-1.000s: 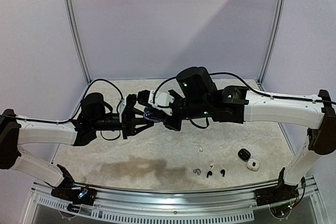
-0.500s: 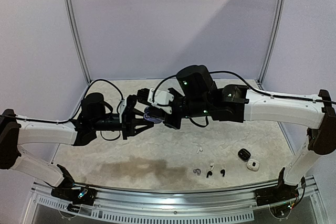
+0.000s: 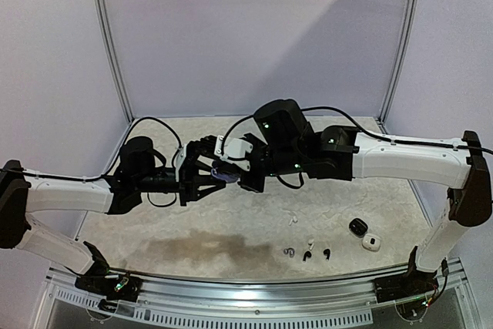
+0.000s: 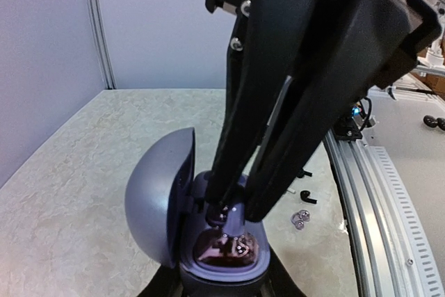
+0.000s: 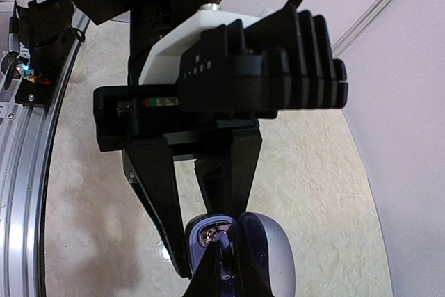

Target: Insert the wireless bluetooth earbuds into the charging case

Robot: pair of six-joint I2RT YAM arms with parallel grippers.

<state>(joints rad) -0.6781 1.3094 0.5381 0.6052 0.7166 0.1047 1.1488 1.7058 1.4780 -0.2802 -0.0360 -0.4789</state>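
My left gripper point(image 3: 216, 176) is shut on a blue-grey charging case point(image 4: 156, 199), held above the table with its lid swung open. My right gripper point(image 4: 233, 212) reaches into the case from the other side. Its fingers stand almost together, tips down in the case's inner well. A small dark earbud point(image 4: 217, 215) sits in the socket right under those tips; whether it is pinched or only touched does not show. In the right wrist view the right gripper point(image 5: 229, 248) points into the well beside the lid point(image 5: 271, 255). Several loose earbuds point(image 3: 308, 254) lie on the table near the front right.
A black case point(image 3: 357, 226) and a white case point(image 3: 371, 242) sit on the table at the right. A lone white earbud point(image 3: 293, 219) lies in the middle. A metal rail point(image 3: 254, 310) runs along the near edge, and purple walls close in the back and sides.
The right gripper has slid a little left, deeper into the open case, and its fingers have drawn closer together. The left gripper and the case have stayed put.
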